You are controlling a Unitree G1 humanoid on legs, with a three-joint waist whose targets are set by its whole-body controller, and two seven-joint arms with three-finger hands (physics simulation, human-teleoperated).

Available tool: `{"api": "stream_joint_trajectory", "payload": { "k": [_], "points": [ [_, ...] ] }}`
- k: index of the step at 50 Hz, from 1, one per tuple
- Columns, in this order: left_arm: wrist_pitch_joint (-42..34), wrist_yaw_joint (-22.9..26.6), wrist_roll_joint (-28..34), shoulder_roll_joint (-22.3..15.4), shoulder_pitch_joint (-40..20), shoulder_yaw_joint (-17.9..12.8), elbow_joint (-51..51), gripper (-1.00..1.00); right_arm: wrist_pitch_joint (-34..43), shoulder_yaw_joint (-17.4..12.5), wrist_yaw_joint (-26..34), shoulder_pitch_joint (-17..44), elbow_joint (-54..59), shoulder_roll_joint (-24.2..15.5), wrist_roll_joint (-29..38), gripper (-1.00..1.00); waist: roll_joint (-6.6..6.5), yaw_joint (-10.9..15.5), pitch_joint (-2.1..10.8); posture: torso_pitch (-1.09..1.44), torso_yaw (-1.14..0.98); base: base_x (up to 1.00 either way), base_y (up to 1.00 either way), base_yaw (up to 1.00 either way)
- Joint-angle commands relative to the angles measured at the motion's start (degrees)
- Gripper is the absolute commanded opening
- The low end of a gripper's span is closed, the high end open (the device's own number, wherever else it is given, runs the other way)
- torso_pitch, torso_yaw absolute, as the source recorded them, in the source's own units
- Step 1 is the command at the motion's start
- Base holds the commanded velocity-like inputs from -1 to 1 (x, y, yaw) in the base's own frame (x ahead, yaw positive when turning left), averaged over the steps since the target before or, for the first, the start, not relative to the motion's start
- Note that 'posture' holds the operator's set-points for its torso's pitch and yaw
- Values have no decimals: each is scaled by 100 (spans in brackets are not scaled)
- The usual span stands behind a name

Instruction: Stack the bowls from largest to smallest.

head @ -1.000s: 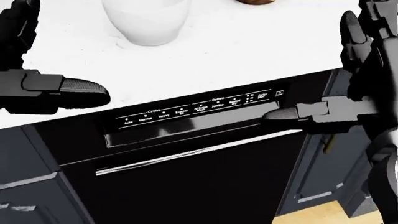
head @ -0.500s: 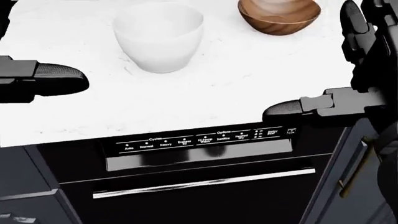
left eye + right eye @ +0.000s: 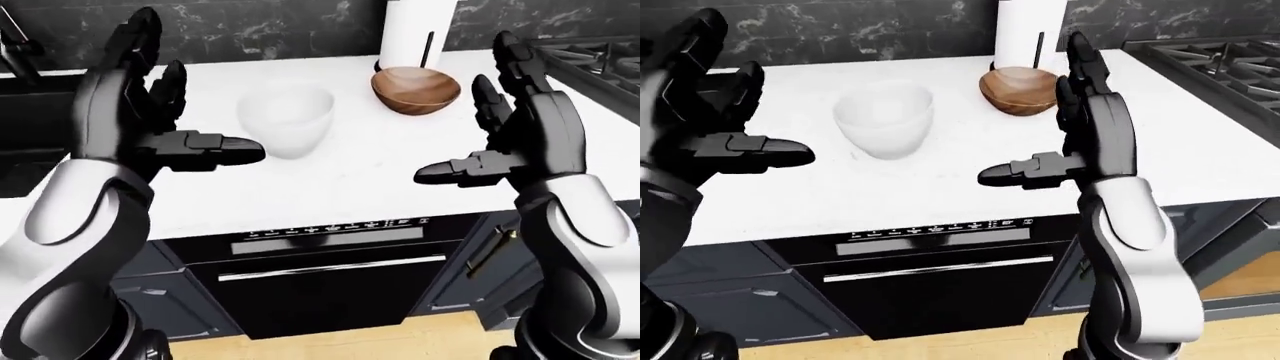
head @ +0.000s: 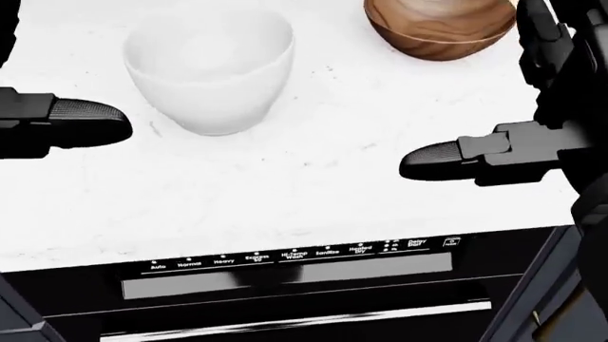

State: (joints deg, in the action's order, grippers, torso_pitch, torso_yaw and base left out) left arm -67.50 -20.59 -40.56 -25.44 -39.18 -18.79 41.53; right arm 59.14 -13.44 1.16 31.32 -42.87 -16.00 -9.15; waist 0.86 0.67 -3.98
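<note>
Left hand (image 3: 150, 112): black, matte, three fingers spread wide, palm turned inward, raised above the countertop (image 3: 330, 176), holding nothing. Ribbed pad visible on the thumb tip in the head view.

White bowl (image 3: 286, 120): one, smooth, deep, rounded wall, upright on the countertop, just right of the left thumb in the left-eye view, apart from it.

Countertop: white stone, faint grey speckle, flat.

Wooden bowl (image 3: 415, 89): one, brown, visible grain, shallower and wider-mouthed, upright, up and to the right of the white bowl, well apart from it. Bowls counted: two, unstacked.

Paper towel roll (image 3: 412, 34): one, white cylinder, upright directly above the wooden bowl in the left-eye view.

Right hand (image 3: 515, 135): black, fingers splayed wide, empty, raised right of the wooden bowl.

Dishwasher (image 3: 330, 277): one, glossy black, chrome bar handle, row of control labels below the counter edge.

Stove grates (image 3: 1210, 60): dark metal, far right.
</note>
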Motion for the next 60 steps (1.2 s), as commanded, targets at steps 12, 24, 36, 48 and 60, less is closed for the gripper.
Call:
{"api": "stream_joint_trajectory", "payload": {
  "k": [12,24,36,48,60],
  "points": [
    [207,-114,-155,-180,-95,-164,83,100,-119,-30,-142,256,-77,24,-194,100,-30,-24,175,0,0,5,0,29],
    [374,-2,-54,-204,33,-132,18,100,-191,-50,-393,358,-38,-79,-549,100,-242,-24,126,0,0,10,0,0],
    [383,39,-140,-332,36,-300,-38,100,-36,-7,-607,521,-2,-144,-653,100,-126,-79,229,0,0,14,0,0],
    [627,67,-250,-543,224,-393,-189,100,-101,40,-554,635,132,-139,-685,100,-130,-150,18,0,0,9,0,0],
    [744,170,-305,-660,440,-589,-221,100,73,257,-338,948,685,-546,-18,100,-109,-88,140,0,0,0,0,0]
  ]
}}
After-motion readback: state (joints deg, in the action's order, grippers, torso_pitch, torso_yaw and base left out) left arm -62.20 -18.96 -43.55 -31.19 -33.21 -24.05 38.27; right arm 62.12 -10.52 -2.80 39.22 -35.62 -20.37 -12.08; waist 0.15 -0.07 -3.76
